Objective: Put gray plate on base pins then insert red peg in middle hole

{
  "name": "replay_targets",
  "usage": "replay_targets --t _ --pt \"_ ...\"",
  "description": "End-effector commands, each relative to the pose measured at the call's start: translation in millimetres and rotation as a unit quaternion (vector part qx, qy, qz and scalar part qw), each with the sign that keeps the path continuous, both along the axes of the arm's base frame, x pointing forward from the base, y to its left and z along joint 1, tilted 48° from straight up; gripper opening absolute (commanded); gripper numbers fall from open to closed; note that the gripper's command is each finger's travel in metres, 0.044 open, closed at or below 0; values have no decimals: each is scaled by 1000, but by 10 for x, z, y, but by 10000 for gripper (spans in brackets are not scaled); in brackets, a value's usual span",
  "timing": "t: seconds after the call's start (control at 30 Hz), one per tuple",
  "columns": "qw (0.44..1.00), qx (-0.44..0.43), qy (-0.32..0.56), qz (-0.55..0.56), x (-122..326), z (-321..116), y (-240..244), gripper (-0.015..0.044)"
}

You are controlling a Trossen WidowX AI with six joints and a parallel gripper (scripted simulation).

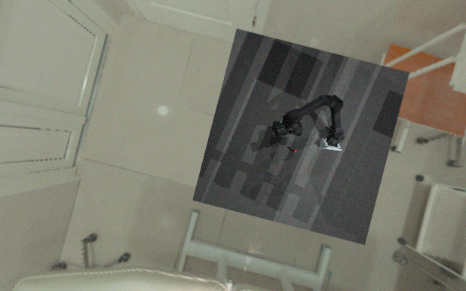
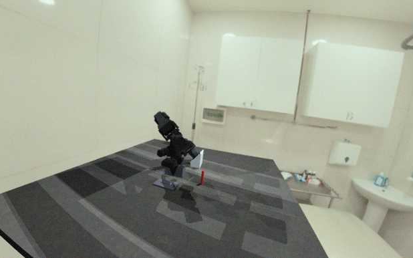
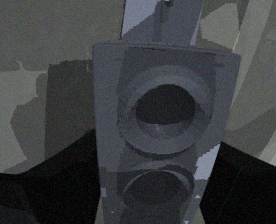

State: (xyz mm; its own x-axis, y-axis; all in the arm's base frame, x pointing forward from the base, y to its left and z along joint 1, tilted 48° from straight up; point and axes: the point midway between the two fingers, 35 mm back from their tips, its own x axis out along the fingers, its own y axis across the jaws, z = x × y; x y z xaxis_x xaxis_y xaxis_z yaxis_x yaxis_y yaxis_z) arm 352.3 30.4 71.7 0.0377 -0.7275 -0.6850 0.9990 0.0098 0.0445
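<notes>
My gripper [image 1: 287, 128] [image 2: 174, 168] [image 3: 145, 131] is shut on the gray plate [image 2: 180, 171] [image 3: 106, 105]. The fingers grip its two long sides in the wrist view, where a large hole and part of another show. The plate is in the air, above and close to the base. The gray base [image 2: 160, 183] [image 3: 182, 30] lies on the table; in the wrist view part of it shows beyond the plate's far edge. The rest of it, and most of its pins, are hidden there. The red peg [image 1: 295, 151] [image 2: 202, 177] stands upright on the table beside the base.
The arm's white mounting frame [image 1: 332, 148] [image 2: 196, 161] is on the table behind the gripper. The patterned dark tabletop [image 1: 344, 211] [image 2: 111, 227] has strong shadows across it. A wall, cabinets and a sink stand beyond its edges.
</notes>
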Motion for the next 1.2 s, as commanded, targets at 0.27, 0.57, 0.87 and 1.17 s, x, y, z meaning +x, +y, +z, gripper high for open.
replay_targets --t 0.27,0.57,0.87,1.17 --pt "1000 -5 -20 -17 -98 123 -357 0" --pt "999 -10 -35 -32 -192 194 -599 0" --pt "999 -10 -35 -33 -194 196 -606 0" --pt "999 -10 -35 -33 -194 196 -606 0"
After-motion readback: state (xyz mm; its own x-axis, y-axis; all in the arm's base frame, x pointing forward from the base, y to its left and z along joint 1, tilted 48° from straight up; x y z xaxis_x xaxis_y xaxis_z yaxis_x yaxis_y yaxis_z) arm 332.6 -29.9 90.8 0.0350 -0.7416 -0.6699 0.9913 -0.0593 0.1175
